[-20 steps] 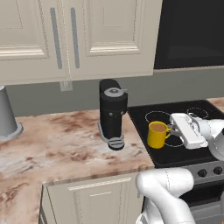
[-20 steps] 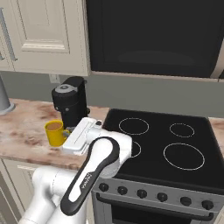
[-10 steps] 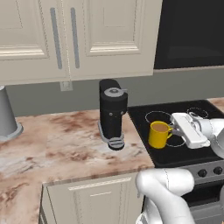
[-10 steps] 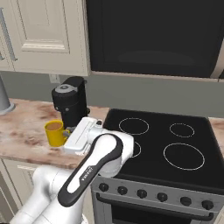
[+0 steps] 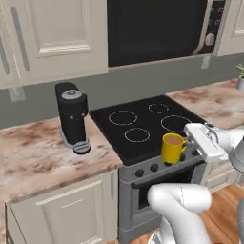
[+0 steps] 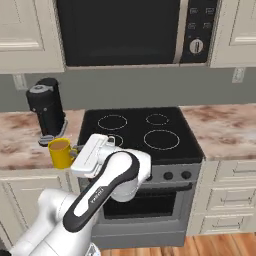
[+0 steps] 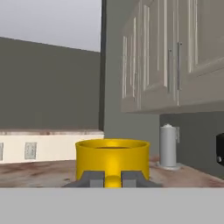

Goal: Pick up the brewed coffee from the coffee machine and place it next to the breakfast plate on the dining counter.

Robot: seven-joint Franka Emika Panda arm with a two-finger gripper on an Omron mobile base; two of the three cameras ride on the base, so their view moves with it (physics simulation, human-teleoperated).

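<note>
Left base view: my gripper is clamped on the mug handle, clear of the coffee machine. Pickup done; carry & placing by the plate left.

Rendered kitchen under soft, even light with no visible lamp and no hard shadows. From my base cameras, the glossy black glass stovetop shows no glare, and the dark microwave door stays flat and unlit. All pictures look slightly soft and low in detail. From my hand camera, the far grey wall is dim.
</note>
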